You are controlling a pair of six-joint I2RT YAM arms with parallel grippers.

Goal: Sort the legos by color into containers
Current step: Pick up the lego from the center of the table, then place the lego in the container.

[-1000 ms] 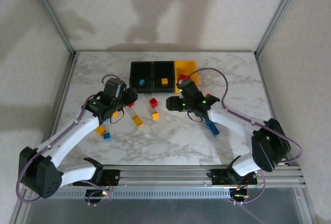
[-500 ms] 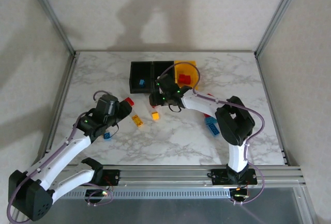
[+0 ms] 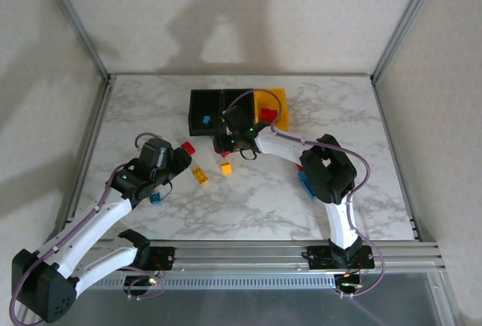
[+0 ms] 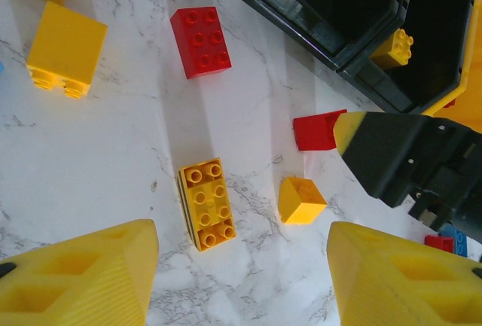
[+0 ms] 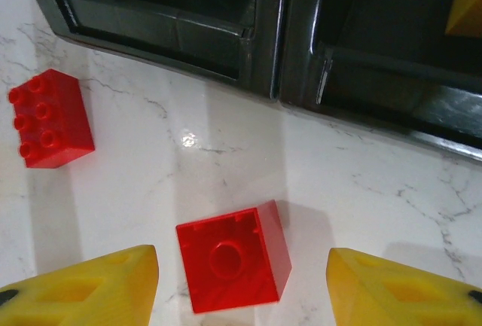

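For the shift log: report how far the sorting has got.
Done: a blue brick in the left bin, a yellow brick in the middle bin, a red brick in the yellow bin. In hand: nothing; the open right gripper brackets a loose red one; left gripper open. Left: several others on the table.

the tabletop (image 3: 248,198) is white marble-look with grey veins, smooth and polished — it throws back a small glint in the right wrist view. the red lego (image 5: 233,266) is hard, glossy plastic, and the black bins (image 5: 263,40) are shiny moulded plastic too. the left end effector (image 4: 241,247) has yellow fingers (image 4: 83,281), matt and finely ribbed. the near rail (image 3: 248,251) is brushed metal.
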